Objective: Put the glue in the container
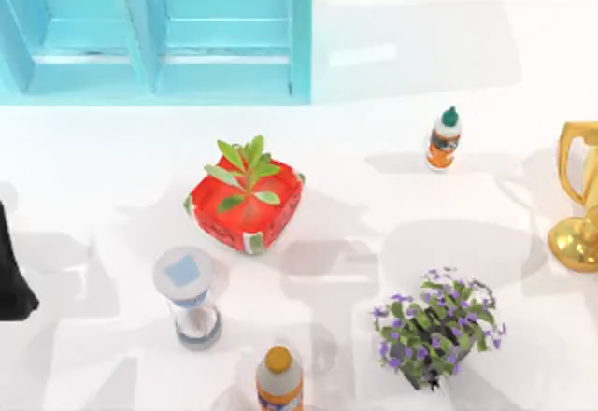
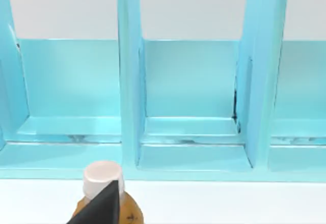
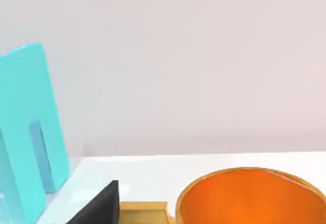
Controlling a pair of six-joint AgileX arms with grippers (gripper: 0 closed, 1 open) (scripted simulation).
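Glue (image 1: pixel 445 138): small white bottle with a dark green pointed cap and an orange label, standing upright on the white table (image 1: pixel 112 168), right of centre and toward the far side, with nothing touching it.
Container (image 1: pixel 154 33): light blue rack with upright dividers, at the table's far left edge; the glue stands well apart from it, off to its right. The left wrist view looks straight into its compartments (image 2: pixel 191 102).
Nearby things: red box with a green plant (image 1: pixel 247 201) near the middle; purple-flowered plant (image 1: pixel 437 325) toward the near right; gold trophy (image 1: pixel 581 201) at the right edge; hourglass (image 1: pixel 190 299) at the near left; orange-capped bottle (image 1: pixel 279 380) at the near edge.
Left arm (image 1: pixel 13 271): dark shape at the table's left edge, well apart from the glue.
Left gripper: whether open or closed, cannot tell.
Right gripper: a dark fingertip (image 3: pixel 99 206) shows in the right wrist view beside the trophy's gold cup (image 3: pixel 249 196); grip state, cannot tell.
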